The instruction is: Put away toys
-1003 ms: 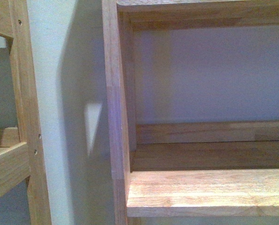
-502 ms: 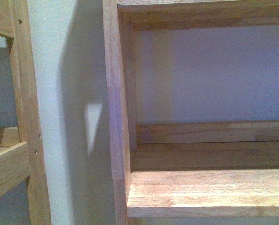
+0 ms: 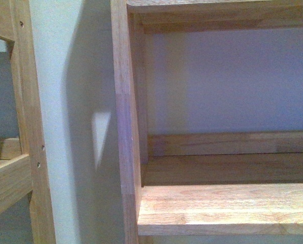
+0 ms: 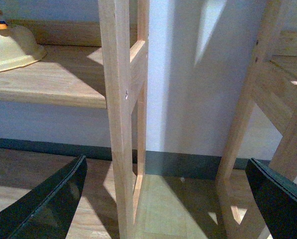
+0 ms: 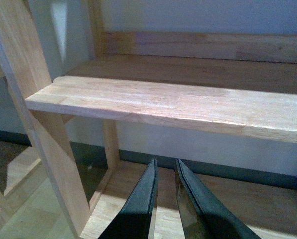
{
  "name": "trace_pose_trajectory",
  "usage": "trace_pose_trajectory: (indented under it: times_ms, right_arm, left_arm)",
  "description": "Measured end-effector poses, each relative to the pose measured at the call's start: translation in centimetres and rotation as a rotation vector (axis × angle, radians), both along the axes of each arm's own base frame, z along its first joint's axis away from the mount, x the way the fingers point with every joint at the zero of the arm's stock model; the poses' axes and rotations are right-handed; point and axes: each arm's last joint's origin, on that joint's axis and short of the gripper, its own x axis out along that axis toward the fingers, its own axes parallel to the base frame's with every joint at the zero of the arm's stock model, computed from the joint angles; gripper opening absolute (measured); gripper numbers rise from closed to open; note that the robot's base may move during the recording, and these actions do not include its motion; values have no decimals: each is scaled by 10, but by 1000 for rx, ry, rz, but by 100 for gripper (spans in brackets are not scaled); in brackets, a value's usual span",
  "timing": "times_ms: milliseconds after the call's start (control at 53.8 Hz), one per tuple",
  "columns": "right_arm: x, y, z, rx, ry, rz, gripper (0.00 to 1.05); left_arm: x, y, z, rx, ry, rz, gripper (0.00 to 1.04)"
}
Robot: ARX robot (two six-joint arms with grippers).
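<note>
Seen from the robot's chest, a pale wooden shelf unit fills the picture: its upright post (image 3: 122, 127) runs top to bottom, and a bare shelf board (image 3: 222, 208) juts forward at the lower right, with a low back rail behind it. A second wooden frame (image 3: 24, 122) stands at the far left, a strip of light wall (image 3: 65, 101) between the two. Neither arm shows here, and no toy is in sight. From the left wrist, the left claw (image 4: 163, 199) is spread wide, its two dark fingers (image 4: 49, 199) at either lower corner with nothing between them; it faces the gap between the two shelf frames, by my reading simply waiting. On a shelf at the edge of this picture sits a cream-yellow plastic piece (image 4: 11, 47) with a bit of orange on top, too cropped to name. From the right wrist, the right claw (image 5: 164, 199) has its fingers nearly together, only a thin slit between, and grips nothing; it hangs just below the front edge of the empty shelf. The toys to be put away cannot be made out for certain in any of the three pictures, so I cannot say where they are. No brand, label or writing is readable anywhere.
</note>
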Motion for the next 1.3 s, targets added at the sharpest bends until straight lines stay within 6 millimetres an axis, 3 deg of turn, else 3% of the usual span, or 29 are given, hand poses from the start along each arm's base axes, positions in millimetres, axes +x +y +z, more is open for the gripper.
trace_pose_trajectory:
  times_ms: [613, 1003, 1301]
  right_arm:
    - [-1, 0, -22, 0, -6, 0, 16]
    - [-1, 0, -21, 0, -13, -1, 16]
    - [-1, 0, -21, -2, -13, -1, 72]
  left_arm:
    - [0, 0, 0, 0, 0, 0, 99]
    - [0, 0, 0, 0, 0, 0, 99]
    - [0, 0, 0, 0, 0, 0, 99]
